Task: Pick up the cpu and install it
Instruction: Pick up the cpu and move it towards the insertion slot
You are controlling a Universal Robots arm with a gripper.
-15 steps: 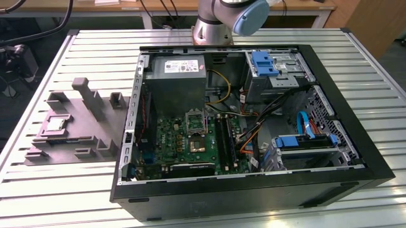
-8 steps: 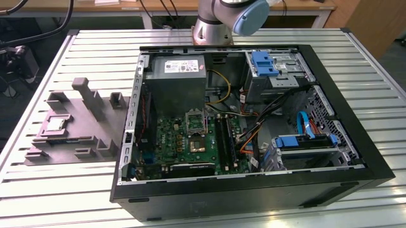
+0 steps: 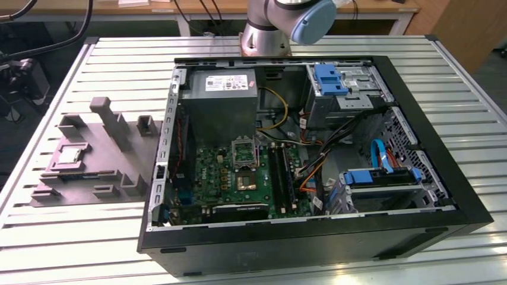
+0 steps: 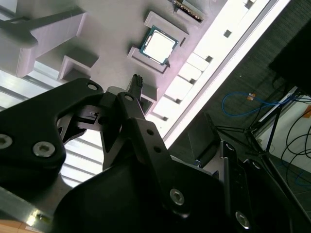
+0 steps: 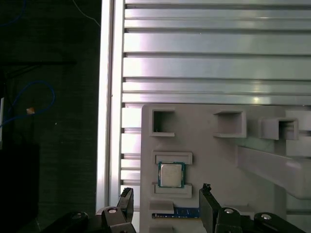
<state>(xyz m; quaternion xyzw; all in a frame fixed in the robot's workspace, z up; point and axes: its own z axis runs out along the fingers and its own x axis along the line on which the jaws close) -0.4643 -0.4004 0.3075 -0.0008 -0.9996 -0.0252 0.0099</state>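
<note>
The cpu (image 5: 171, 174), a small square chip with a pale silvery top, lies flat in its recess on the grey tray (image 5: 214, 160). My gripper (image 5: 166, 190) hangs above it, open, its two dark fingers standing wide apart on either side of the chip's line and holding nothing. In the second wrist view the cpu (image 4: 158, 46) lies beyond one dark fingertip (image 4: 137, 80), clear of it. The exterior view has the cpu (image 3: 70, 155) on the tray (image 3: 87, 175) at its left, and the square metal-framed socket (image 3: 244, 148) on the green board inside the open computer case.
The open black computer case (image 3: 317, 237) sits on the slatted metal table (image 3: 71, 237) at the exterior view's right of the tray. Upright grey blocks (image 3: 103, 110) rise from the tray. The table's edge (image 5: 109, 97) runs close beside the tray, with dark floor beyond.
</note>
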